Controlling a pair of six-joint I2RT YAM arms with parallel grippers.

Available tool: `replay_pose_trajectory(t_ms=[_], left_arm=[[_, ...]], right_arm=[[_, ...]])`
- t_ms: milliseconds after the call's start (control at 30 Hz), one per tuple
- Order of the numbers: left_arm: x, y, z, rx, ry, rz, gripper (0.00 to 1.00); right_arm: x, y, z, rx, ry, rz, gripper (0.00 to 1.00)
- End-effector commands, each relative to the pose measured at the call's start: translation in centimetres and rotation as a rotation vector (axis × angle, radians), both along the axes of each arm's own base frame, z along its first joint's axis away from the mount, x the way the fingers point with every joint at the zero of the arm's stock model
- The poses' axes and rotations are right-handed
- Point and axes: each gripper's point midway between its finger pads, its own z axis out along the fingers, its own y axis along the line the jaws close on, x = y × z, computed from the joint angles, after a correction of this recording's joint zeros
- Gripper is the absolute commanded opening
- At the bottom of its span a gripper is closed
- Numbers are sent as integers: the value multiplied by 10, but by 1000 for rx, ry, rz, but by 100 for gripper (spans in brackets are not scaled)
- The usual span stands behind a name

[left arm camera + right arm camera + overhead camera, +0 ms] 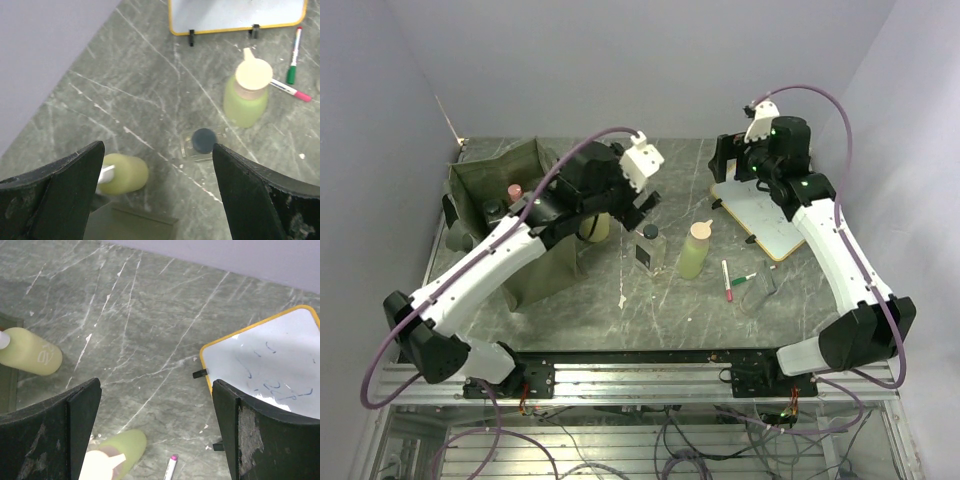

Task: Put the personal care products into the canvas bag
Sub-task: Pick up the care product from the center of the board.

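Canvas bag [510,225] is seen upright on the left of the overhead view, on the marbled grey-green table [670,310], with its mouth open. Two caps are made out inside it, a pinkish cap [515,190] and a dark cap [492,208]; the bottles beneath them cannot be told apart.

A whiteboard [772,218] with a yellow frame is laid flat at the upper right of that view, well apart from the bag.

The left gripper [157,147] is held above the table just right of the bag. Its jaws are spread wide and nothing is gripped between them. The right gripper [156,385] is held near the whiteboard's upper left corner, likewise spread wide and empty.

A light green bottle [694,255] with a beige cap is stood upright near the middle of the overhead view, between the bag and the whiteboard. A yellow-green bottle [125,172] with a white cap is stood upright just beside the bag's right wall, at the lower left of the left wrist view. A clear bottle [650,252] with a black cap is stood upright just left of the light green bottle.

A red marker [727,281] and a green marker [744,279] are laid near each other on the table, below the whiteboard.
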Motion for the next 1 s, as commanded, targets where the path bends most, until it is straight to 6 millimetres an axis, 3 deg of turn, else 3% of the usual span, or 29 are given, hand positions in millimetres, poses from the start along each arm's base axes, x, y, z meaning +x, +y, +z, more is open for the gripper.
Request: replay_pose_trajectory(t_ms=[0, 200, 400, 967], left_arm=[[-4, -27, -7, -35, 33, 51, 99], [-13, -51, -44, -69, 161, 107, 99], [-7, -56, -69, -65, 227, 186, 99], [-1, -53, -124, 2, 328, 225, 99]], right_arm=[[-4, -14, 23, 26, -61, -8, 93], [-12, -39, 26, 54, -61, -48, 93], [-23, -60, 23, 80, -47, -91, 94], [-27, -71, 20, 113, -36, -104, 96]])
